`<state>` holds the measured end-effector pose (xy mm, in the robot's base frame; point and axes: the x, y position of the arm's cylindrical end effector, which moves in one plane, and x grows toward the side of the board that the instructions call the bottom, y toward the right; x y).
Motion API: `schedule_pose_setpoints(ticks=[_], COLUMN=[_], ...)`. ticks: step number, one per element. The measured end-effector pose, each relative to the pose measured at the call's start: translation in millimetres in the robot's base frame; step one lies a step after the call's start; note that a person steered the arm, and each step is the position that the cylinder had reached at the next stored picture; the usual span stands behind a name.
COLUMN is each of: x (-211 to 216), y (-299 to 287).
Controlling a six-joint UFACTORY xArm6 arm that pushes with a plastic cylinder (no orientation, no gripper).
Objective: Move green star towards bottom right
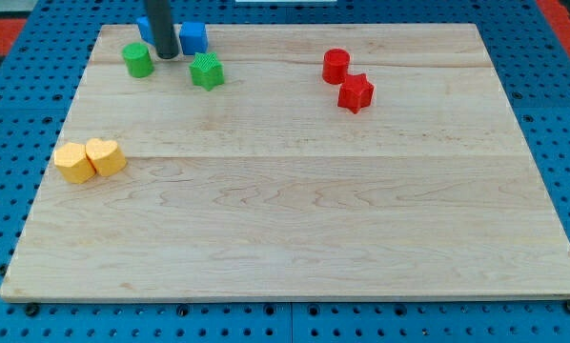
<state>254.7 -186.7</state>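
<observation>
My tip (167, 55) is down on the board (295, 210) at the view's top left — bare rod, nothing gripped. Green star (207, 70) just to its right and slightly below, apart; no clear long axis or heading. Green cylinder (137, 60) just left. Blue blocks (193, 37) right behind the rod.

Only the rod is visible: plain dark grey-black cylinder, smooth matte finish, faint lighter sheen down one side. No markings, screws or cables seen. Upper part cut off by the view's top. My tip (167, 55) is a blunt, flat end, same dark colour.
</observation>
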Motion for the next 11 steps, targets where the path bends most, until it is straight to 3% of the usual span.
schedule_pose_setpoints(ticks=[1,3,4,5,7,8,11], x=[0.0,9.1,12.6,18.8,85.5,99.3,246.9], y=[-36.8,-53.7,-16.4,57.0,138.6,187.0,378.1])
